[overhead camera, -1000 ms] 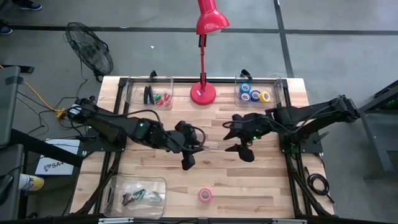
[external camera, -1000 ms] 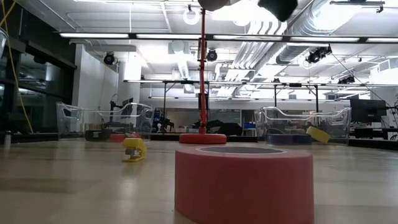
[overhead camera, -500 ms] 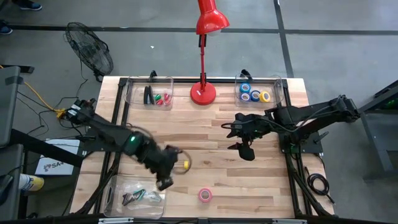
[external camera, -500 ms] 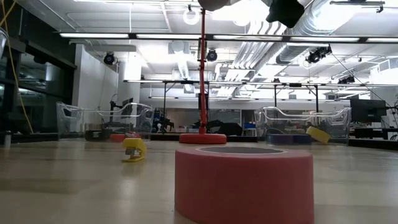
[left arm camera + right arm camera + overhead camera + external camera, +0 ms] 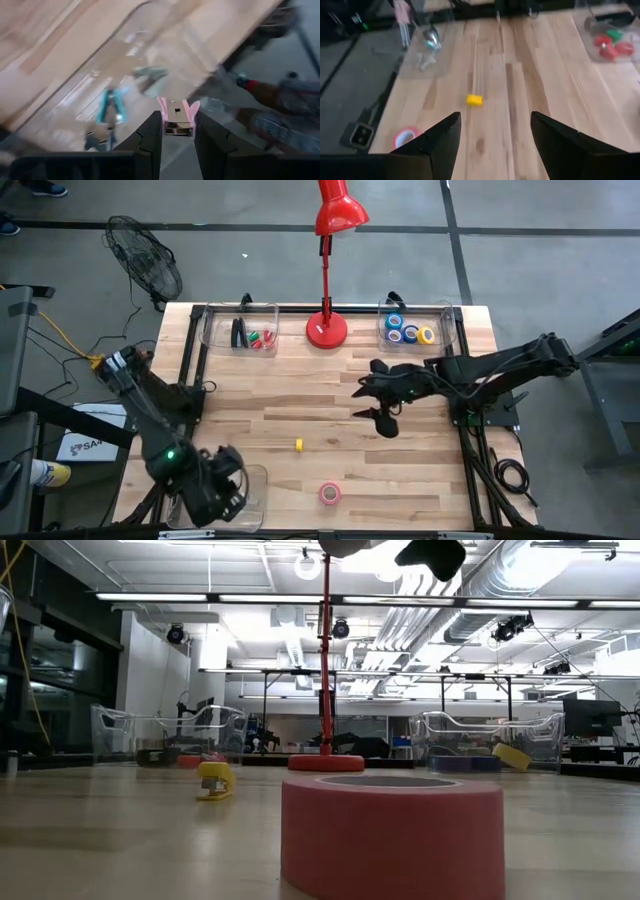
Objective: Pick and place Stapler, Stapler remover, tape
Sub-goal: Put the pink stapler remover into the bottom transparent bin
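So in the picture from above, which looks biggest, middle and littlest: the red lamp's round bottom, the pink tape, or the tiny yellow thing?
Largest to smallest, seen from above:
1. Red lamp's base
2. Pink tape
3. Yellow thing

Pink staple remover (image 5: 178, 116) is pinched in the left gripper (image 5: 177, 131); pink tape (image 5: 330, 493) lies flat near the table's front edge; black stapler (image 5: 237, 333) lies in the far-left bin.
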Motion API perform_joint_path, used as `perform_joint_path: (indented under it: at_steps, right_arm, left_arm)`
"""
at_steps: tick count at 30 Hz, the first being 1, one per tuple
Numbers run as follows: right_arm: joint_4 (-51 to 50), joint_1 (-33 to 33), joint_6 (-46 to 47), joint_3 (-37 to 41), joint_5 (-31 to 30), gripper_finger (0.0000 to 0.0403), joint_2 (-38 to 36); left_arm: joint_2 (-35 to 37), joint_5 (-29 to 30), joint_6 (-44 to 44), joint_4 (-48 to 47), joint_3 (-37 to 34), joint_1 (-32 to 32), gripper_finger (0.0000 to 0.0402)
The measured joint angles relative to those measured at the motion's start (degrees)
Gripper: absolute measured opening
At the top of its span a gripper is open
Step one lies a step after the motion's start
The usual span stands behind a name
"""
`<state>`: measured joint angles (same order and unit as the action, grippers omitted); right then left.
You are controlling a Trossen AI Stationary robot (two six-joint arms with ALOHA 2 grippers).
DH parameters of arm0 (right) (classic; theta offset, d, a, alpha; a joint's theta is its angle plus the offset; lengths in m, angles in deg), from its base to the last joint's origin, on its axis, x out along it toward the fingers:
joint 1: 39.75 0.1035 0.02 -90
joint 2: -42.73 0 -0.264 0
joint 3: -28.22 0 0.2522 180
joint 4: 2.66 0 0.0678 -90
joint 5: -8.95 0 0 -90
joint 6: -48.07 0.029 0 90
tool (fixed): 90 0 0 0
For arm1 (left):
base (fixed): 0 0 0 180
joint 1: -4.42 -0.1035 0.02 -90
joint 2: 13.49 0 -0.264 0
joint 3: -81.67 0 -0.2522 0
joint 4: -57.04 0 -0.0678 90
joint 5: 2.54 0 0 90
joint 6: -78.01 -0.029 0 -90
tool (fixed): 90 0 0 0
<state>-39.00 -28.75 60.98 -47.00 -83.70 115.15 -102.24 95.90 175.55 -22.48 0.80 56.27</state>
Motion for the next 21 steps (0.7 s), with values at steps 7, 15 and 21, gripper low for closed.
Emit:
perform_joint_path:
  at_steps: [7,15,21]
  right_arm:
    - [12.33,0.02,4.92,7.51,2.53,0.0232,0.00]
    - [16.45,0.02,8.71,9.59,2.03,0.0232,0.70]
    - [17.89,0.02,7.06,5.88,2.16,0.0232,4.29]
  left_arm:
    - [-1.26,0.04,11.52,-0.63,-5.57,4.21,0.0081]
    - [-1.13,-0.55,21.28,4.79,-12.10,8.27,0.0081]
    - [-1.15,-1.70,27.01,16.46,-17.63,8.96,0.0081]
